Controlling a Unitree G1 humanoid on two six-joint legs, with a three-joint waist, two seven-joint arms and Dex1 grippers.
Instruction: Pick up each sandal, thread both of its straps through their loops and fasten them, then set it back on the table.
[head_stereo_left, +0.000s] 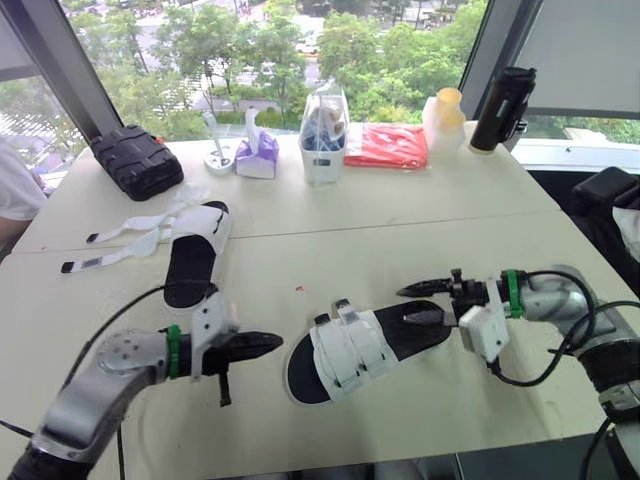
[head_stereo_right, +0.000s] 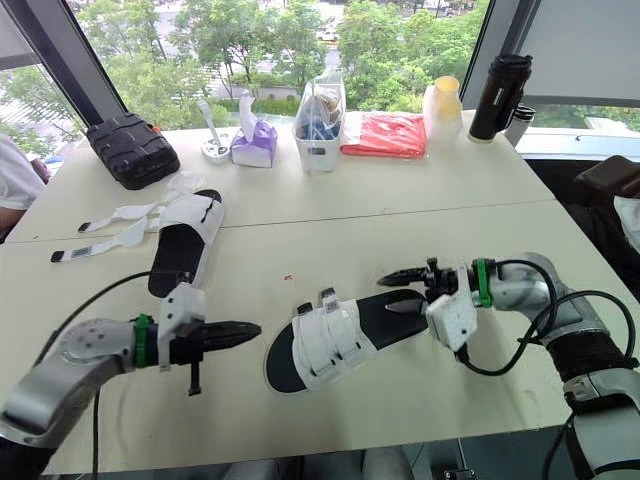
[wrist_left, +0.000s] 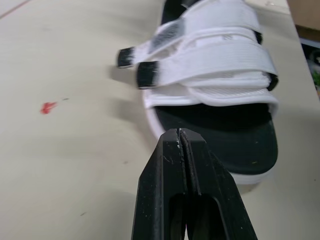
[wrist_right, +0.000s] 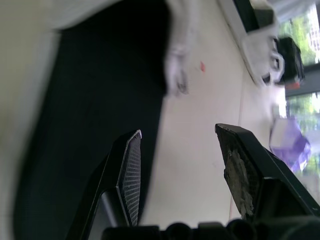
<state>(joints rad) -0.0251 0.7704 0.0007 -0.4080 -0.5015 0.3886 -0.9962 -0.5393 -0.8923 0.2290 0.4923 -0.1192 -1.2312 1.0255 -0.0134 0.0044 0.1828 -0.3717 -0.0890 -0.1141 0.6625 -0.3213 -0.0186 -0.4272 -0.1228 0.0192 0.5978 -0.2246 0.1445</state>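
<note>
A black-soled sandal lies in the middle of the table's near side, both white straps closed across it. My left gripper is shut and holds nothing, its tip just short of the sandal's toe end. My right gripper is open at the heel end, with one finger over the black footbed and the other beyond the sandal's edge. A second sandal lies further back on the left, its two white straps loose and spread out to the left.
Along the table's far edge stand a black case, a purple tissue pack, a white holder, a red packet, a pale bottle and a black flask. A person's white sleeve is at the left.
</note>
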